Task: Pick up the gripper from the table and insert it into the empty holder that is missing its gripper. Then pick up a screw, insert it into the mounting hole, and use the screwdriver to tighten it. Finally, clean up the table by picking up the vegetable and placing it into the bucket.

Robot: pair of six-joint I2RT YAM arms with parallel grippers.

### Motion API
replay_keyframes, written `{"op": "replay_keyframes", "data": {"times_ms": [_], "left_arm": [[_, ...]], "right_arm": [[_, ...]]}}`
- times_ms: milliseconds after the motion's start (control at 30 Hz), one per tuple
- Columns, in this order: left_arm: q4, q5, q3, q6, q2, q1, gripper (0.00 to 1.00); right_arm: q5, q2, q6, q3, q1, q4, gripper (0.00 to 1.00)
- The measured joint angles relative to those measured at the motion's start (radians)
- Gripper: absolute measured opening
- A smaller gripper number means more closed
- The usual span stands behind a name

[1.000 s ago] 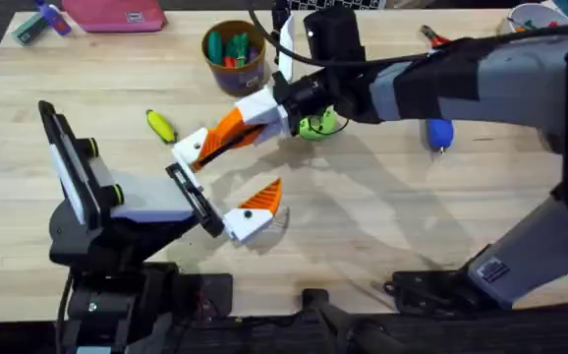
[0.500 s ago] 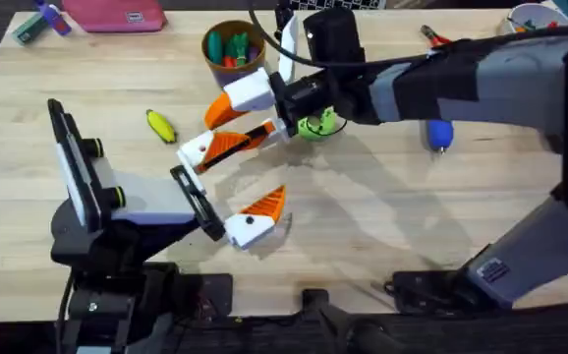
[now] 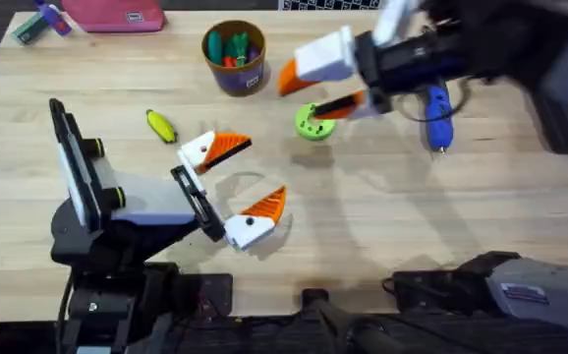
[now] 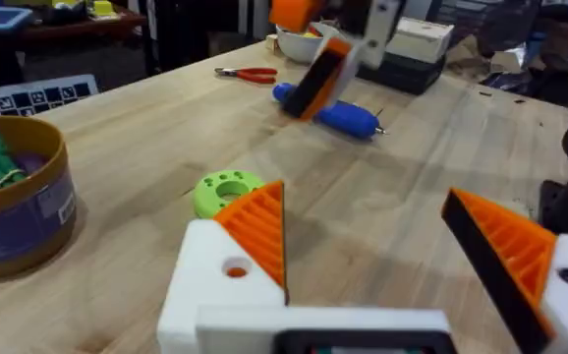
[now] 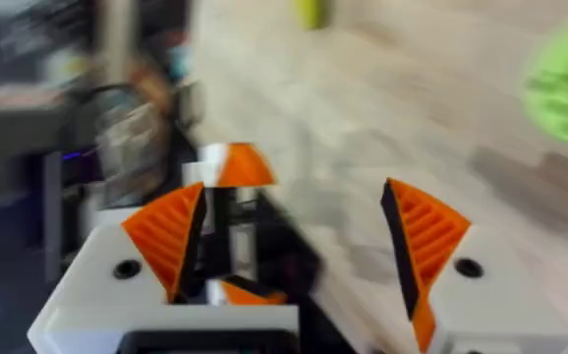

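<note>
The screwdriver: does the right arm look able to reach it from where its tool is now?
Probably yes. The right tool hangs open above the table, and the blue screwdriver lies just beside it on bare wood. Nothing stands between them; the green ring lies on the other side.

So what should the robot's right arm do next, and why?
Probably lower the right tool onto the green disc, perhaps to fetch a screw. It hangs open and empty just above that disc, and both white blocks of the left tool already carry orange wedges, so the inserting looks done.
</note>
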Motion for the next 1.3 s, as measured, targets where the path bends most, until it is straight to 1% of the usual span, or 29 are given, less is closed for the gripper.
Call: {"op": "replay_keyframes", "data": {"times_ms": [100, 233, 367, 500, 667, 733, 833, 1033, 1133, 1300], "left_arm": [[0.000, 0.000, 0.000, 0.000, 0.000, 0.000, 0.985], [0.000, 0.000, 0.000, 0.002, 0.000, 0.000, 0.985], [0.000, 0.000, 0.000, 0.002, 0.000, 0.000, 0.985], [0.000, 0.000, 0.000, 0.003, 0.000, 0.000, 0.985], [0.000, 0.000, 0.000, 0.003, 0.000, 0.000, 0.985], [0.000, 0.000, 0.000, 0.003, 0.000, 0.000, 0.985], [0.000, 0.000, 0.000, 0.003, 0.000, 0.000, 0.985], [0.000, 0.000, 0.000, 0.003, 0.000, 0.000, 0.985], [0.000, 0.000, 0.000, 0.003, 0.000, 0.000, 0.985], [0.000, 0.000, 0.000, 0.003, 0.000, 0.000, 0.987]], "right_arm": [[0.185, -0.037, -0.081, 0.086, -0.017, -0.221, 0.973], [0.447, -0.018, -0.151, 0.228, -0.014, -0.451, 0.974], [0.664, 0.043, -0.183, 0.334, 0.018, -0.566, 0.973], [0.796, 0.133, -0.199, 0.400, 0.085, -0.611, 0.973], [0.860, 0.268, -0.186, 0.454, 0.152, -0.606, 0.943], [0.871, 0.316, -0.172, 0.461, 0.170, -0.591, 0.916], [0.881, 0.370, -0.145, 0.462, 0.190, -0.572, 0.904], [0.890, 0.446, -0.095, 0.463, 0.212, -0.523, 0.798], [0.890, 0.477, -0.083, 0.463, 0.213, -0.504, 0.763], [0.890, 0.507, -0.073, 0.462, 0.213, -0.496, 0.649]]}}
